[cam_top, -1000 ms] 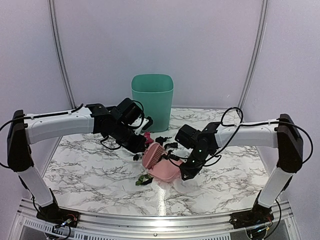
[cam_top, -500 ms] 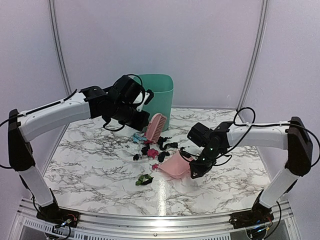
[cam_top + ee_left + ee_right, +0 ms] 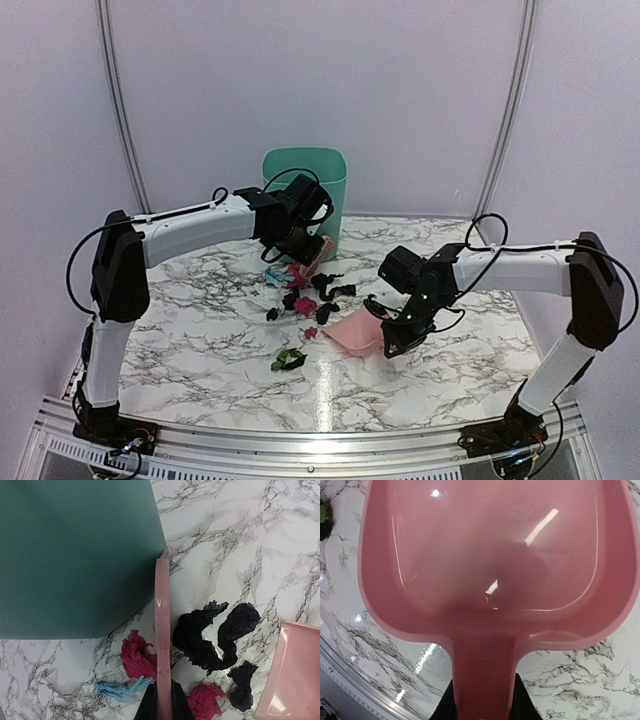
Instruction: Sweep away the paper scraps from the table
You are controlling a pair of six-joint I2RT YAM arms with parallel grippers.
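Left wrist: crumpled black, magenta, blue paper scraps [image 3: 210, 635], left hand [image 3: 162, 703] pinching brush [image 3: 162, 625], right hand [image 3: 482, 700] pinching dustpan [image 3: 495, 565].

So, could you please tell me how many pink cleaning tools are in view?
2: the brush in the left gripper, beside the green bin, and the dustpan in the right gripper, just right of the paper scraps.
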